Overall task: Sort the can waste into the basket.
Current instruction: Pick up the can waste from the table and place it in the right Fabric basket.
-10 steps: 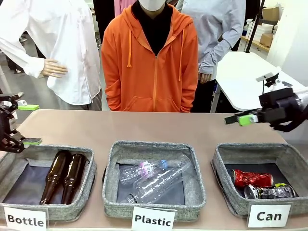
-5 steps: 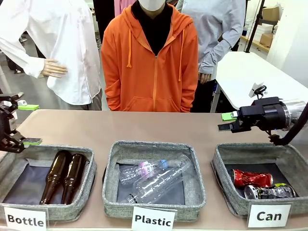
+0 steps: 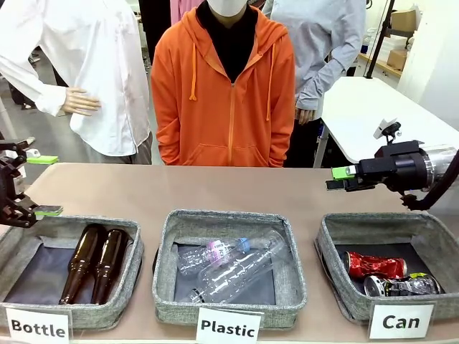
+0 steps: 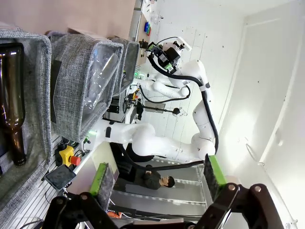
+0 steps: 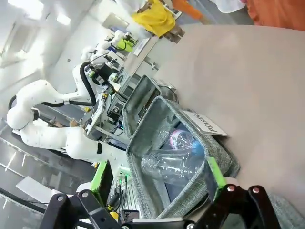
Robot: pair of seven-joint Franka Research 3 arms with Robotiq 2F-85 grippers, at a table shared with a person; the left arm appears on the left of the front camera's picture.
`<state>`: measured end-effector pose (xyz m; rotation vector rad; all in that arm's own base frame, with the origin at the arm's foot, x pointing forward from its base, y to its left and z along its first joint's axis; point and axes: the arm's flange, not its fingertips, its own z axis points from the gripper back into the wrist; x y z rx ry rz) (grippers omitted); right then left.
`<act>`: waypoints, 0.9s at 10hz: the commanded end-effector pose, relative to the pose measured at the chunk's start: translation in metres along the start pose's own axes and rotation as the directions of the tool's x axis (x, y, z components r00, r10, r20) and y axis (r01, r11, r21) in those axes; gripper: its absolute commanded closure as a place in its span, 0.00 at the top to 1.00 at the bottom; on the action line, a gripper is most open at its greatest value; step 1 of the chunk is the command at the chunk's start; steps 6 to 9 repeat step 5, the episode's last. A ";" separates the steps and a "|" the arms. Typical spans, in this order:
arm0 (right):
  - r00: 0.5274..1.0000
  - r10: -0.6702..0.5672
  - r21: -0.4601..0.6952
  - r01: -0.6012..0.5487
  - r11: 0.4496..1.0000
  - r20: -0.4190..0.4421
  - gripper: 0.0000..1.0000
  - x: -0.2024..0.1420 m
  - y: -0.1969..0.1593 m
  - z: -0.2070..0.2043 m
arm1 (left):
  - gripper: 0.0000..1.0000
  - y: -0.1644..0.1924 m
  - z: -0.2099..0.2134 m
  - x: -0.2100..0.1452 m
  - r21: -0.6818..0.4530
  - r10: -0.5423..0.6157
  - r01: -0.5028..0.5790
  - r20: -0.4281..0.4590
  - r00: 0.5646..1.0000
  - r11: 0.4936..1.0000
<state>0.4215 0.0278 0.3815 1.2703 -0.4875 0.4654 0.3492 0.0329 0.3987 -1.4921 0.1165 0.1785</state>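
Both cans lie in the grey basket (image 3: pixel 331 244) behind the "Can" card (image 3: pixel 401 321), at the near right of the table: the crushed red can (image 3: pixel 374 265) sits toward the far side, and the dark can (image 3: pixel 400 285) lies just in front of it, touching it. The right gripper (image 3: pixel 338 177) hangs above the table beyond that basket's far left corner, jaws apart and holding nothing. The left gripper (image 3: pixel 37 185) hovers at the table's left edge, above the far left corner of the basket with two brown bottles (image 3: pixel 95 261), its green pads spread wide and empty. Clear plastic bottles (image 3: pixel 233 266) fill the middle basket.
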 end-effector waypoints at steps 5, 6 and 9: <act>1.000 0.016 -0.001 -0.016 1.000 -0.002 1.00 0.002 -0.002 -0.001 | 1.00 -0.001 0.001 -0.004 -0.006 0.003 -0.003 -0.006 1.000 1.000; 1.000 0.016 -0.001 -0.016 1.000 -0.002 1.00 0.002 -0.002 -0.001 | 1.00 -0.001 0.001 -0.004 -0.006 0.003 -0.003 -0.006 1.000 1.000; 1.000 0.016 -0.001 -0.016 1.000 -0.002 1.00 0.002 -0.002 -0.001 | 1.00 -0.001 0.001 -0.004 -0.006 0.003 -0.003 -0.006 1.000 1.000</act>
